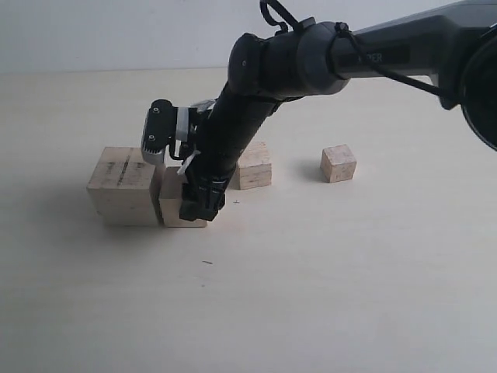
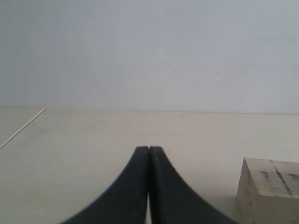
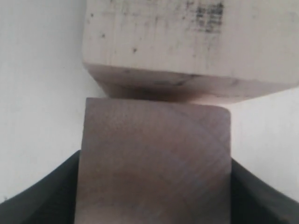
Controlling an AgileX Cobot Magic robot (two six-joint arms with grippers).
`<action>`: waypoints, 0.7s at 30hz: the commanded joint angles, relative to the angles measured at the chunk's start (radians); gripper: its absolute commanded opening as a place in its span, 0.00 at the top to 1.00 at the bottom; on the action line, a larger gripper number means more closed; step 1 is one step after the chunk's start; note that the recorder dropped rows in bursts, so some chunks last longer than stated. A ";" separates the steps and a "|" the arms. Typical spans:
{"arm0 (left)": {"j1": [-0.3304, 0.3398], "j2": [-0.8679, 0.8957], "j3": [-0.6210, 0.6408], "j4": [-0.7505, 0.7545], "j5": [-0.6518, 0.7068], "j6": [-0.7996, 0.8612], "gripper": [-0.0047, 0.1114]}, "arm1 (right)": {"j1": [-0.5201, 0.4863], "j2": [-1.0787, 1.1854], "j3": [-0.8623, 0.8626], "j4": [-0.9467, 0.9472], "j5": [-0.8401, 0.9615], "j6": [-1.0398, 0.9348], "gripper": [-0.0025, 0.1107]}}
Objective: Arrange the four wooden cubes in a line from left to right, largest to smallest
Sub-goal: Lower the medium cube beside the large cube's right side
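Note:
The largest cube point(image 1: 124, 185), with dark lines on top, stands on the table at the left. The second-largest cube point(image 1: 172, 203) sits on the table close to its right side. My right gripper point(image 1: 200, 208) reaches across from the right and is shut on this cube. In the right wrist view the held cube point(image 3: 154, 140) fills the space between the black fingers point(image 3: 46, 196), and a narrow gap parts the largest cube point(image 3: 187, 42) from its far face. The third cube point(image 1: 255, 165) and the smallest cube point(image 1: 338, 163) stand further right. My left gripper point(image 2: 149, 149) is shut and empty, with the largest cube point(image 2: 271, 191) well ahead of it, lower and to the right.
The right arm point(image 1: 311, 62) stretches over the table above the third cube. A pale tabletop point(image 1: 311, 295) runs to a light wall behind. The left arm does not show in the exterior view.

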 commanded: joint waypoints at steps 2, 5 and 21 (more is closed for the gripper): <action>0.002 -0.007 0.000 -0.006 -0.002 -0.001 0.94 | 0.000 0.033 -0.047 0.006 -0.009 -0.056 0.98; 0.002 -0.007 0.000 -0.006 -0.002 -0.001 0.94 | 0.000 0.034 -0.054 0.011 -0.014 -0.088 0.98; 0.002 -0.007 0.000 -0.006 -0.002 -0.001 0.94 | 0.006 0.061 -0.054 0.005 -0.014 -0.148 0.98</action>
